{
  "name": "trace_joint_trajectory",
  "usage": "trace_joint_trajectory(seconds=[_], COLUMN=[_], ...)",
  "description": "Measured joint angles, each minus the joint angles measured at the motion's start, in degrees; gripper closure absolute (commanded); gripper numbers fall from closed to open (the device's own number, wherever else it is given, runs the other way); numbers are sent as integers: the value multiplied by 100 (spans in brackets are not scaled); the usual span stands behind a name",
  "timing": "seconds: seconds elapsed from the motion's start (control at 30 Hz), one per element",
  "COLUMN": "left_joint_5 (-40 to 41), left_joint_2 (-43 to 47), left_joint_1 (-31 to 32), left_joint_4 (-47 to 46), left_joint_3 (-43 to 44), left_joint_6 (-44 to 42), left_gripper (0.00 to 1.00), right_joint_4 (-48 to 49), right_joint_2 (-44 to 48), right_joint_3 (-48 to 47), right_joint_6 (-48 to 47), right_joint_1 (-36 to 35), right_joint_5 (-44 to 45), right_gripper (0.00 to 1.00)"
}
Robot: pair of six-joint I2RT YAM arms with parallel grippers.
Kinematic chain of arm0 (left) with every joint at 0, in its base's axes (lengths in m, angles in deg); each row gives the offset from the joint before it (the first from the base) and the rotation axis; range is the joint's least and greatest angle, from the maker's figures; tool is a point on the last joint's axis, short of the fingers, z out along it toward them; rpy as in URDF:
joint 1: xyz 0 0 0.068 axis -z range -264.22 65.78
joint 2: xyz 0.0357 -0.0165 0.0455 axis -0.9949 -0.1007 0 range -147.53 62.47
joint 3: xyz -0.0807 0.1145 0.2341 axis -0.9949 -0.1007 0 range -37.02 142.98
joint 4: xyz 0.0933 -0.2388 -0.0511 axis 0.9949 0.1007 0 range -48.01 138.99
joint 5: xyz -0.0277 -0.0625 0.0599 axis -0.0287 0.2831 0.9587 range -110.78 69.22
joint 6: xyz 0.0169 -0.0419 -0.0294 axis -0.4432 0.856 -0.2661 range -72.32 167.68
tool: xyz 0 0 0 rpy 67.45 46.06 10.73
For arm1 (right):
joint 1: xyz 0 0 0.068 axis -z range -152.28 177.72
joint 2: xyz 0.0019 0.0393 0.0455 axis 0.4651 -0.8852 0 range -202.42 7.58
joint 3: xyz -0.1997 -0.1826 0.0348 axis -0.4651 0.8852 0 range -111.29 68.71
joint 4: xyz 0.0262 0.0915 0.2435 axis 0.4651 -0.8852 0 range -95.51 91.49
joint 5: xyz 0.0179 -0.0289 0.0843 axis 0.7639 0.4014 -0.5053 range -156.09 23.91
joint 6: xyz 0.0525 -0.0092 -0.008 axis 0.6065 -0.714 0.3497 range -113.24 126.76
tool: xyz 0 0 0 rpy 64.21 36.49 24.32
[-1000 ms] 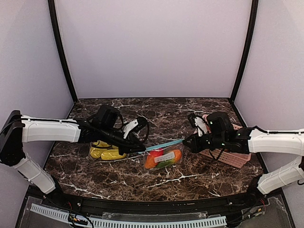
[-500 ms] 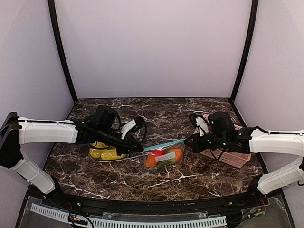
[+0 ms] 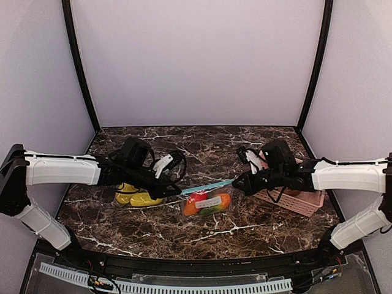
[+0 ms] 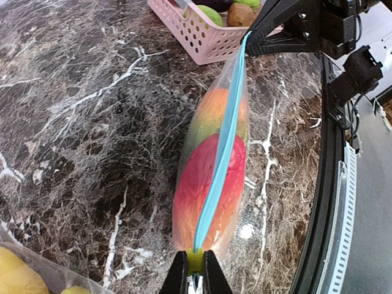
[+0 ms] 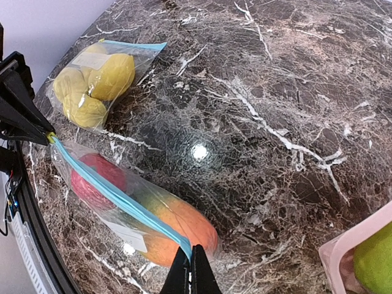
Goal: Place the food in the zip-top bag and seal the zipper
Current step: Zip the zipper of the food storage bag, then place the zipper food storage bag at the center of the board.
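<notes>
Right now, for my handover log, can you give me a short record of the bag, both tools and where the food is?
zip-top bag: stretched taut between both tools
left tool: shut on one end of the zipper
right tool: shut on the other end
in that bag: red food, orange food
second bag: holds yellow food, not gripped
pink basket: green food inside

High overview, wrist close-ups facing shared bag [image 3: 208, 201]
</notes>
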Motion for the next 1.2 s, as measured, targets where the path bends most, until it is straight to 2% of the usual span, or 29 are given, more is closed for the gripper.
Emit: trace_joint_trajectory(seconds=[0.33, 0.63, 0.7, 0.77, 0.83, 0.87, 0.9, 0.93, 1.0, 1.1, 1.2], left_joint_5=[732, 1008, 999, 988, 1043, 1084, 1117, 1163, 1246, 1316, 1360], left_joint_2=[-140, 116, 116, 92, 17, -33, -90, -157, -238, -238, -205], left_joint_1=[-450, -1051, -1137, -1196, -1252, -1287, -1318, -1342, -1379, -1403, -1436], left_joint_4=[179, 474, 487, 487, 586, 654, 704, 741, 815, 876, 896], left_joint_3=[0, -2, 0, 22, 66, 92, 120, 157, 227, 337, 431], left_joint_6=[476, 586, 586, 584, 584, 584, 586, 595, 632, 667, 702], left_gripper=[99, 99, 99, 99, 89, 75, 67, 50, 34, 18, 11], right_joint_4=[157, 501, 568, 590, 579, 577, 575, 570, 555, 487, 293], right_joint_2=[-1075, -2374, -2522, -2610, -2667, -2688, -2704, -2715, -2715, -2682, -2535], right_joint_3=[-833, -1792, -1965, -2094, -2192, -2225, -2253, -2273, -2277, -2280, -2280], right_joint_6=[127, 328, 361, 391, 435, 426, 422, 431, 450, 385, 286], right_joint_1=[22, -35, -39, -39, -24, -2, 24, 39, 63, 70, 96], right_joint_5=[-243, -310, -243, -192, -59, 13, 55, 101, 186, 291, 457], right_gripper=[100, 100, 96, 83, 62, 54, 48, 43, 36, 26, 15])
